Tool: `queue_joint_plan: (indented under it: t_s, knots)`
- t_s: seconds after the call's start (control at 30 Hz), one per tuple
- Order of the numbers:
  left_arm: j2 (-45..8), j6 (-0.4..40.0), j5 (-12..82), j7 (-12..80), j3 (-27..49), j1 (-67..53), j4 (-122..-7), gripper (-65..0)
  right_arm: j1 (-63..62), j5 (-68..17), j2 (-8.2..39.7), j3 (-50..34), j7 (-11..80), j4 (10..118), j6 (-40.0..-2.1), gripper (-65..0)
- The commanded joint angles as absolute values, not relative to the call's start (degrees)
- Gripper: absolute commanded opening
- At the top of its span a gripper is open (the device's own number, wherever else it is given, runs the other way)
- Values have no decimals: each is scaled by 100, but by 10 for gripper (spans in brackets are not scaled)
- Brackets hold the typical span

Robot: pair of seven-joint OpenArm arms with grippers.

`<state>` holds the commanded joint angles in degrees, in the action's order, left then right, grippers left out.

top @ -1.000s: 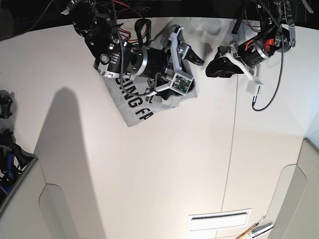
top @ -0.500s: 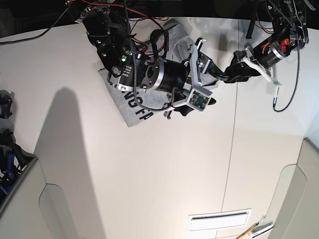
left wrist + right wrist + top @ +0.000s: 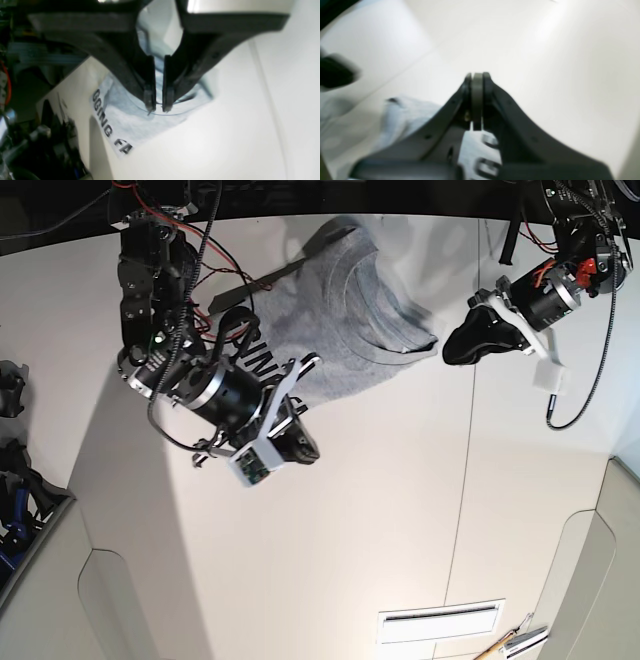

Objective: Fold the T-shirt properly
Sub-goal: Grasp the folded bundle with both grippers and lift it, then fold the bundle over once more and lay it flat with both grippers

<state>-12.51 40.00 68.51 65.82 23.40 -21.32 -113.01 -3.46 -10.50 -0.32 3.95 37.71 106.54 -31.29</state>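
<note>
The light grey T-shirt (image 3: 350, 310) lies at the back middle of the white table (image 3: 350, 530), ribbed neck towards the right and black lettering (image 3: 262, 360) along its left edge. It also shows in the left wrist view (image 3: 130, 122) and the right wrist view (image 3: 400, 112). My left gripper (image 3: 455, 345) is just off the shirt's right edge; its jaws (image 3: 158, 108) are almost together with only a thin gap and hold nothing. My right gripper (image 3: 300, 445) sits just in front of the shirt over bare table, and its jaws (image 3: 476, 75) are pressed shut and empty.
Dark gear (image 3: 10, 480) crowds the left table edge. A white slotted plate (image 3: 440, 620) and a pencil-like tool (image 3: 510, 642) lie at the front right. A seam (image 3: 468, 480) runs down the table.
My right arm has swung off the shirt, down and to the left, uncovering it. The shirt now lies wider, reaching further right with its neck showing. My left gripper has drawn back slightly.
</note>
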Motion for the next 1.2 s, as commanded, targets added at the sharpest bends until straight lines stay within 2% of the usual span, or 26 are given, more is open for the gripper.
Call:
queue_joint_plan:
  t_s: [0.17, 0.33, 0.43, 0.57, 0.63, 0.73, 0.9, 1.1, 1.2]
  knots:
    - [-1219, 4000, 6799, 6497, 1426, -2305, -11340, -597, -349, -1297, 196, -314, 3726, 10643, -3129, -650]
    - [-1090, 4000, 6508, 6372, 871, -2305, -11340, -597, -362, -1308, 510, -364, 3548, 10353, -3129, -650]
    - [-869, 4000, 6243, 6324, 672, -2305, -11338, -597, -650, -1308, 587, -364, 3461, 9662, -3129, -650]
    - [-666, 4000, 5852, 6300, 563, -2329, -11295, -597, -1232, -1721, 585, -362, 3448, 8377, -3155, -650]
    - [-668, 4000, 5795, 6278, 565, -2368, -11170, -597, -1459, -1970, 585, -327, 3446, 7782, -3308, -650]
    - [-668, 4000, 5793, 6281, 565, -2366, -10831, -597, -1769, -2097, 582, -154, 3424, 7126, -3345, -650]
    - [-668, 4000, 5758, 6257, 565, -2362, -10285, -597, -1903, -2145, 582, 261, 3334, 6960, -3345, -650]
    - [-690, 4000, 4532, 5734, 565, -1730, -9620, -597, -1855, -2029, 589, 416, 3345, 6960, -3345, -650]
    - [-777, 4000, 4333, 5719, 565, -1251, -9332, -597, -1857, -2010, 587, 403, 3345, 6963, -3345, -650]
